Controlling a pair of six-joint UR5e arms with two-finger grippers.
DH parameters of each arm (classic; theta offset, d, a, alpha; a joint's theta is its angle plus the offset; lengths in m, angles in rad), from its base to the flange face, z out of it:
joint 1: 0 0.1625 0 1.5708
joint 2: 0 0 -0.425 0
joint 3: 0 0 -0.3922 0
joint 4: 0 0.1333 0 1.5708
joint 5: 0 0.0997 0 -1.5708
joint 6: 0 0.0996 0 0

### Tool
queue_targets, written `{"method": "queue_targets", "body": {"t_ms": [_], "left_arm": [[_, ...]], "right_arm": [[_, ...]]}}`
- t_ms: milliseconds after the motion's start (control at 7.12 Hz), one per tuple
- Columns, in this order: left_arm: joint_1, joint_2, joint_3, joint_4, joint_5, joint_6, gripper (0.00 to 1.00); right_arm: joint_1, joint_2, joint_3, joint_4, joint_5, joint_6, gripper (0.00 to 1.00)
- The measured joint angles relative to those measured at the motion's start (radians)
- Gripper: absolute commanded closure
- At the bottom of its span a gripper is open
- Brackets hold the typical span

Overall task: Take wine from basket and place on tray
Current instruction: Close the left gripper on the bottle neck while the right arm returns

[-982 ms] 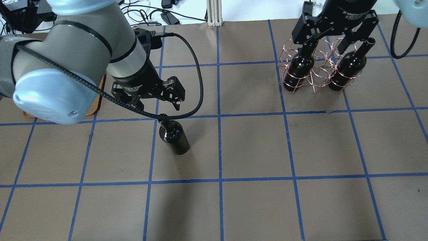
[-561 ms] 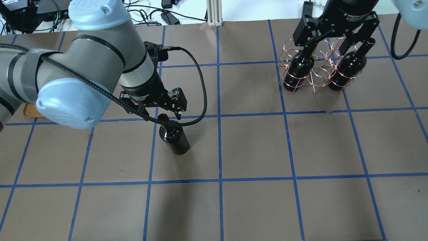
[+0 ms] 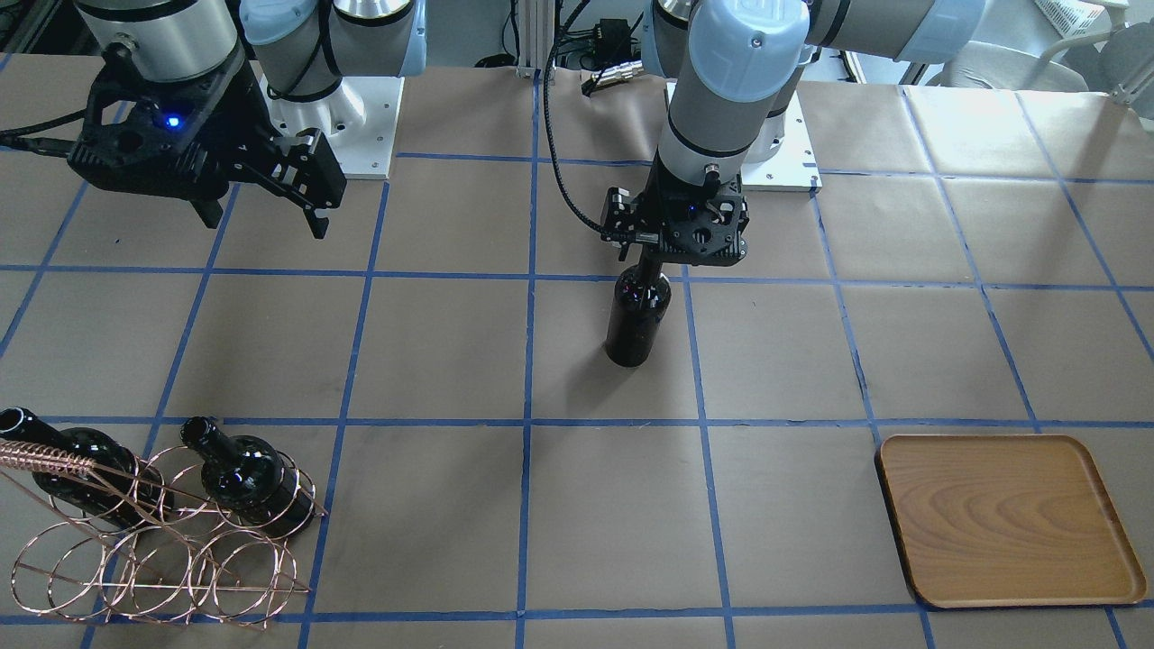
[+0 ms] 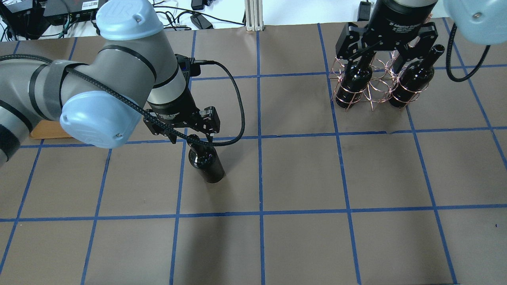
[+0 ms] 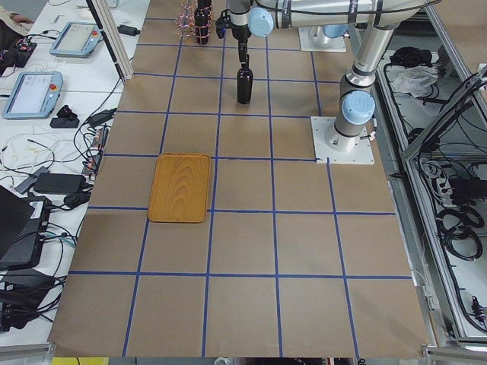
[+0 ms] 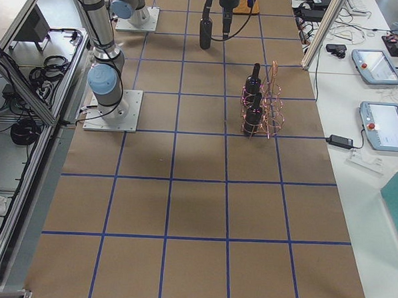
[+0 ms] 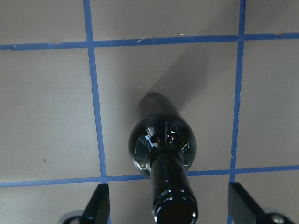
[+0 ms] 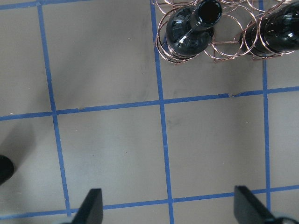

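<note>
One wine bottle point(image 4: 206, 161) stands upright on the table, apart from the basket; it also shows in the front view point(image 3: 637, 311) and the left wrist view point(image 7: 163, 140). My left gripper point(image 4: 192, 139) is open, one finger on each side of the bottle's neck without clamping it. The copper wire basket point(image 4: 370, 85) holds two more bottles point(image 4: 356, 79) point(image 4: 412, 79). My right gripper point(image 4: 386, 47) is open and empty, high above the basket. The wooden tray point(image 3: 1010, 523) lies empty on the table; in the overhead view my left arm hides most of it.
The table is brown paper with a blue tape grid point(image 4: 259, 136). The robot base plates point(image 3: 361, 117) are at the table's robot side. Cables and devices point(image 4: 198, 18) lie beyond the far edge.
My left arm has lowered over the standing bottle, so the open fingers now flank its neck. My right gripper has shifted slightly left over the basket.
</note>
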Motion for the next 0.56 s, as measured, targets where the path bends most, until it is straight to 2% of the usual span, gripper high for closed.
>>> {"method": "queue_targets", "body": {"t_ms": [140,561], "left_arm": [[0.001,-0.009,0.0,0.007,0.0,-0.002,0.33],[0.0,-0.02,-0.001,0.009,0.003,-0.007,0.36]], "right_arm": [[0.011,0.007,0.002,-0.036,0.002,0.007,0.0],[0.017,0.009,0.006,-0.083,0.011,0.009,0.0]]}}
